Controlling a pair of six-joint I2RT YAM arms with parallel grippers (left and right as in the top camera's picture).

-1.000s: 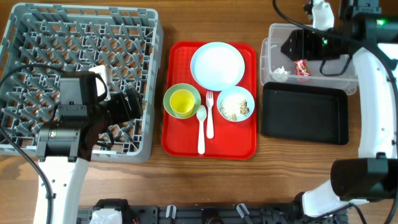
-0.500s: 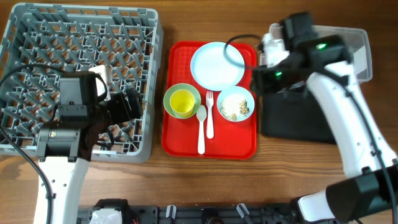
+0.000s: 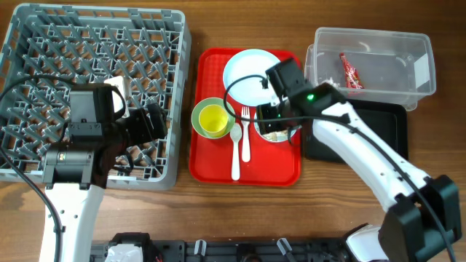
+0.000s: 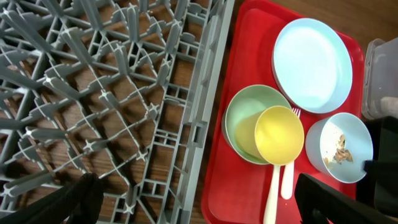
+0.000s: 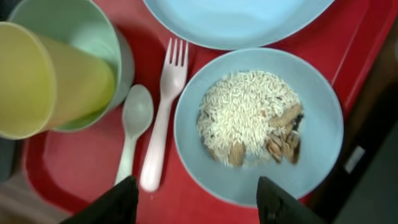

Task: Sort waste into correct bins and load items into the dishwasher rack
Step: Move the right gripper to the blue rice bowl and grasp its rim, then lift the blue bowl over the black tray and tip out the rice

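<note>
While the left gripper hangs over the rack with its fingers spread wide and nothing in them, we've got the right gripper hovering over the blue bowl, fingers apart and not holding anything either. That bowl sits on the red tray with rice and a few brown bits in it. Right beside it lie the fork and spoon, side by side, handles toward the bench's near edge. The cup sits inside the green bowl on the tray's left side, and the plate is at the far end. Over on the right, the wrapper lies in the tub, and the black tray sits just in front of it, partly under the right arm.
</note>
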